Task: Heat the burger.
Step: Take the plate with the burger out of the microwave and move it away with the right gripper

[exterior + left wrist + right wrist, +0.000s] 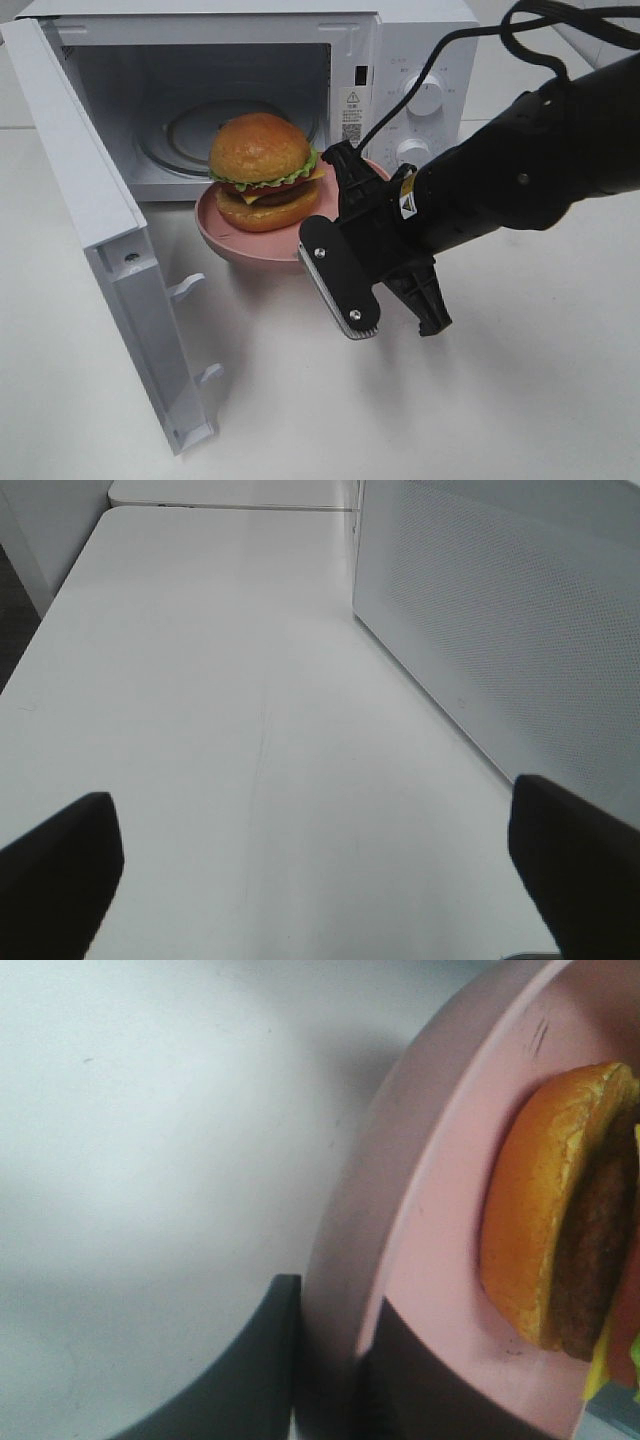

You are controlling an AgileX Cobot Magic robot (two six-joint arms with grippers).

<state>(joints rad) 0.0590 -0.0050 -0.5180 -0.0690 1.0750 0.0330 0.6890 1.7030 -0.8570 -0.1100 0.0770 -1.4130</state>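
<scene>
table (pixel 520 400), white and matte, carries everything; the microwave serves as the landmark. microwave (pixel 400 60), white, stands at the back of the table, with two round knobs (pixel 424 95) on its control panel, one above the other. its door (pixel 100 240) is swung fully open and stands out toward the camera from the hinge side, away from the panel. glass turntable (pixel 180 135) is visible inside the cavity.

right arm (pixel 540 170), black, reaches in from the panel side of the microwave toward the front of the cavity opening, a black cable (pixel 450 45) looping over it.

pink plate (pixel 225 225) is held in front of the cavity opening, its far edge at the microwave's sill; whether it rests on the sill cannot be told. right gripper (pixel 325 1360) is pinched on the plate's rim on the side away from the cavity, one finger under and one over the rim in the wrist view.

burger (pixel 265 170) sits upright on the plate, just outside the cavity mouth: golden bun halves, green lettuce, yellow cheese, dark patty.

left gripper (pixel 320 870) hovers over bare table beside the microwave's open door, jaws spread wide, nothing between them.
</scene>
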